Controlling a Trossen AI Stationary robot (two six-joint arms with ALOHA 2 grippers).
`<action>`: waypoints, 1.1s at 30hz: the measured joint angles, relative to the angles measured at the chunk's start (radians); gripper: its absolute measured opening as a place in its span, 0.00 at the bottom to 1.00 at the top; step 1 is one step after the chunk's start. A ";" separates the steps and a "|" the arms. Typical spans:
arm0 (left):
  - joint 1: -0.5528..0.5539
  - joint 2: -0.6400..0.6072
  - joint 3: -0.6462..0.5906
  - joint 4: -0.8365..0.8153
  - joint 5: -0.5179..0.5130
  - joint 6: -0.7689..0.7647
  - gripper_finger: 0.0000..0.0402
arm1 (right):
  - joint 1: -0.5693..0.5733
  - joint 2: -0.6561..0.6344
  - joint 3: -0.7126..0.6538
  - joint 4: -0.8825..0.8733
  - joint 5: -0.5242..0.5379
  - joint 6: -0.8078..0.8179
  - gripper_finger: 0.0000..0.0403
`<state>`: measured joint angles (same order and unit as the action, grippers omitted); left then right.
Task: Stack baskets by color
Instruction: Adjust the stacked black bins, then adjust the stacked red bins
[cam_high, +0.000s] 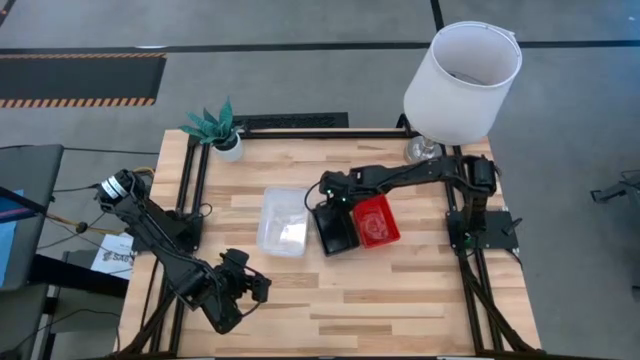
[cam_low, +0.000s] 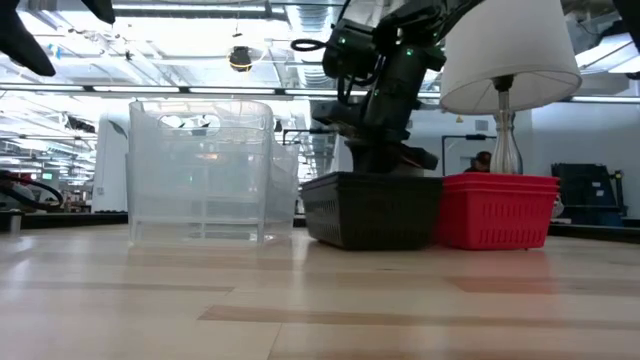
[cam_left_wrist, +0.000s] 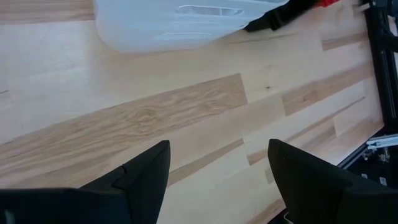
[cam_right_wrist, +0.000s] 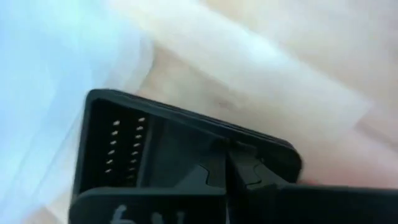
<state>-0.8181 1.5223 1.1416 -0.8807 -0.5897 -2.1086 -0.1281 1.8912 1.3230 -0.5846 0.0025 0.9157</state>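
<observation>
With clear (cam_high: 282, 222), black (cam_high: 333, 230) and red stacks (cam_high: 377, 221) standing mid-worktop, sorting looked nearly done; the right gripper (cam_high: 326, 205) pinched the black stack's rim, the left gripper (cam_high: 258, 288) gaped empty.

We list: a grey floor (cam_high: 300, 80) crossed by dark lines; a black mat (cam_high: 80, 75) with orange-striped edge; a light wooden table (cam_high: 340, 300); a white lampshade (cam_high: 462, 82); a potted plant (cam_high: 220, 128); bright ceiling lights (cam_low: 200, 40).

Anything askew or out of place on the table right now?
Nothing stands out. The clear baskets, black basket and red basket sit upright in a row; the right gripper is shut on the black basket's rim. Nothing spilled.
</observation>
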 joint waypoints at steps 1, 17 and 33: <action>0.000 0.000 0.000 0.000 0.000 0.000 0.64 | -0.007 0.000 0.000 0.002 0.003 0.000 0.02; 0.000 0.000 0.000 -0.003 -0.002 0.000 0.64 | 0.073 -0.203 0.042 -0.514 0.133 -0.099 0.01; 0.000 0.000 0.000 -0.001 0.005 0.044 0.64 | 0.249 -0.180 -0.091 -0.590 0.126 0.087 0.02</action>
<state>-0.8185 1.5223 1.1416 -0.8814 -0.5843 -2.0649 0.1207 1.7109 1.2324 -1.1751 0.1282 1.0028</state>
